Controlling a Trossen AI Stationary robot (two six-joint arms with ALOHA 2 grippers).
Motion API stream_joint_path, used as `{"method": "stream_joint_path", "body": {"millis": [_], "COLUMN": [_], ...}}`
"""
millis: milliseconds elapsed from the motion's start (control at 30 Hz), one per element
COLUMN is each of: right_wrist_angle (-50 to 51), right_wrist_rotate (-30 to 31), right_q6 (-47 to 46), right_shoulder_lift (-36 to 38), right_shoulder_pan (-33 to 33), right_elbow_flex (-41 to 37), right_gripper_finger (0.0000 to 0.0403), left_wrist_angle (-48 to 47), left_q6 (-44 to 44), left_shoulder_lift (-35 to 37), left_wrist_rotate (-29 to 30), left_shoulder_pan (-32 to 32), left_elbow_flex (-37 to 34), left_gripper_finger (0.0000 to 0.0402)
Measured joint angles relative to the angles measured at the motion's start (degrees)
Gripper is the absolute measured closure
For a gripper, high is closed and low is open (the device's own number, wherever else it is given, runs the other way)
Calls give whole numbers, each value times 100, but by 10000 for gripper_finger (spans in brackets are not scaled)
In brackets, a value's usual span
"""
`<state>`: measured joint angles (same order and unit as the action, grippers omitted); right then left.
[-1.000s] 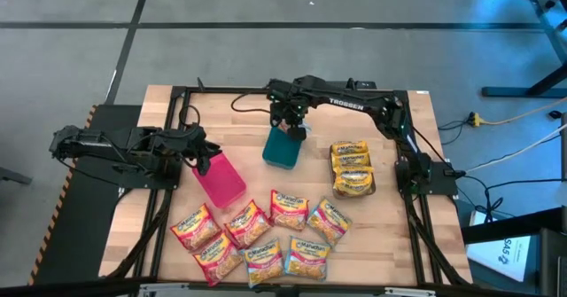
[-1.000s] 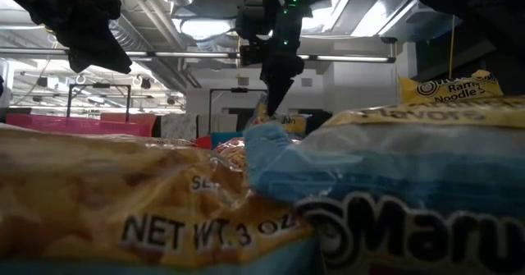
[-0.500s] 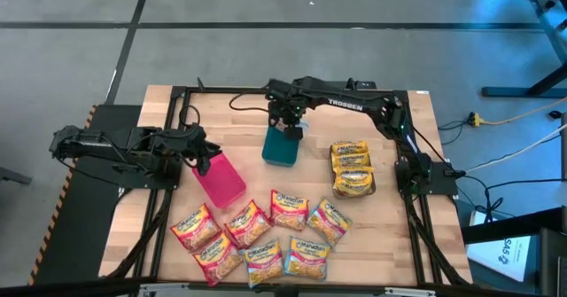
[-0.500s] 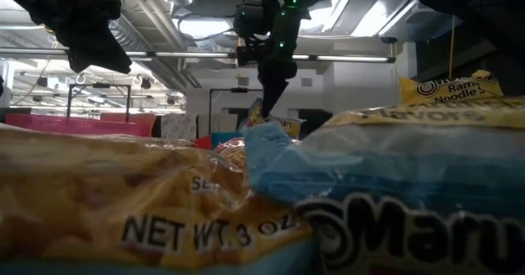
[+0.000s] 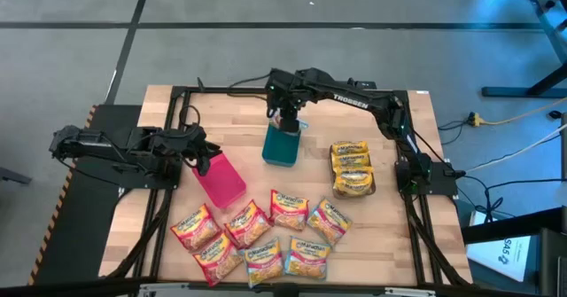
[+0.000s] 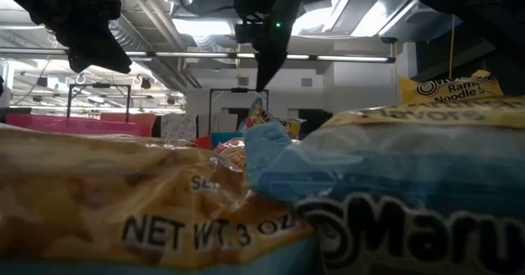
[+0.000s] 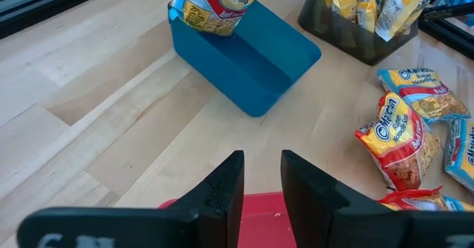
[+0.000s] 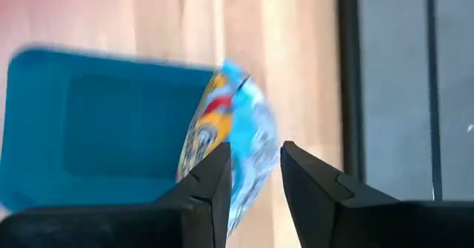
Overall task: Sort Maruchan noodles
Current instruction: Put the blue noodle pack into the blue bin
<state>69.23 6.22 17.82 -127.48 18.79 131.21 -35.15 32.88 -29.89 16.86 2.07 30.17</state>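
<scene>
The right gripper point(image 5: 286, 118), fingers parted and empty, is hanging directly above the light-blue crinkly noodle packet point(image 7: 209, 5), which is leaning upright in the teal plastic bin point(image 5: 282, 146) near the bench's far edge.

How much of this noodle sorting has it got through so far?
Done: yellow packets fill the dark bin. In hand: the right tool, open, hangs above a light-blue packet standing in the blue bin. Left: seven packets lie loose on the table; the pink bin under the waiting left tool looks unfilled.
</scene>
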Motion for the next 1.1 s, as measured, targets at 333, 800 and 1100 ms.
{"method": "stream_joint_path", "body": {"millis": [333, 800, 1100], "right_wrist_angle": [-149, -88, -5], "right_wrist_rotate": [146, -55, -182], "right_q6": [45, 47, 53], "right_shoulder_lift": [-252, -672, -756], "right_shoulder_pan": [5, -17, -7], "right_elbow_flex": [-16, -14, -14], "right_gripper_finger": [327, 345, 345], "left_wrist_angle": [1, 0, 0], "left_q6": [2, 2, -4], "left_shoulder_lift": [0, 0, 0], "left_wrist_rotate": [0, 0, 1], "left_shoulder_pan": [0, 0, 0], "left_elbow_flex": [0, -2, 0], "left_gripper_finger": [317, 317, 317]}}
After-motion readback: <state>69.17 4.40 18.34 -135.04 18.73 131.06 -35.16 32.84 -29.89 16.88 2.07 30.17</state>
